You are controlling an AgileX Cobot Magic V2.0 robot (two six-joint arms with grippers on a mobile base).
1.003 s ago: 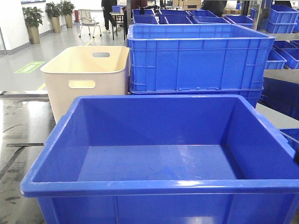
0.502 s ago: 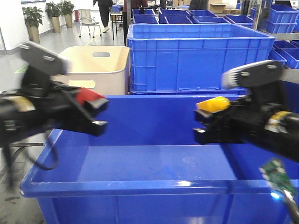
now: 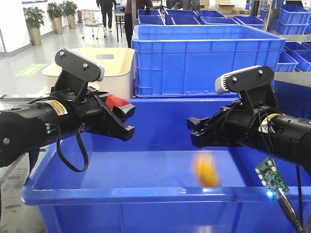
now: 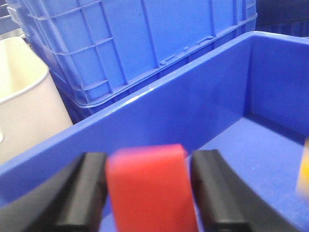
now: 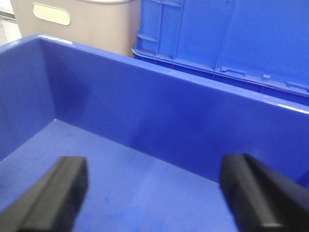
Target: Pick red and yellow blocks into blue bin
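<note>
Both hands hang over the open blue bin [image 3: 63,187], facing each other across it. On the left, the left hand [image 3: 127,119] pinches the red block [image 3: 113,101] between its two black fingers [image 4: 79,195]; in the left wrist view the block sits squarely in the middle, touching a finger on each side, in front of the bin's far wall. On the right, the right hand [image 3: 193,131] is spread wide and holds nothing: the right wrist view shows its two black fingertips [image 5: 60,183] far apart, with only the bin's bare blue floor and far wall between them.

Below and a little ahead of the right hand, the yellow block [image 3: 206,169] shows as a blurred orange-yellow smear inside the bin, over the floor toward the right half. Whether it touches the floor cannot be told. A sliver of the same yellow shows at the right edge of the left wrist view.

Behind the bin stands a cream tub [image 3: 119,68] with a slot handle, and beside it a stack of blue crates [image 3: 209,63]. A small green circuit board [image 3: 272,178] dangles from the right arm near the bin's front rim.
</note>
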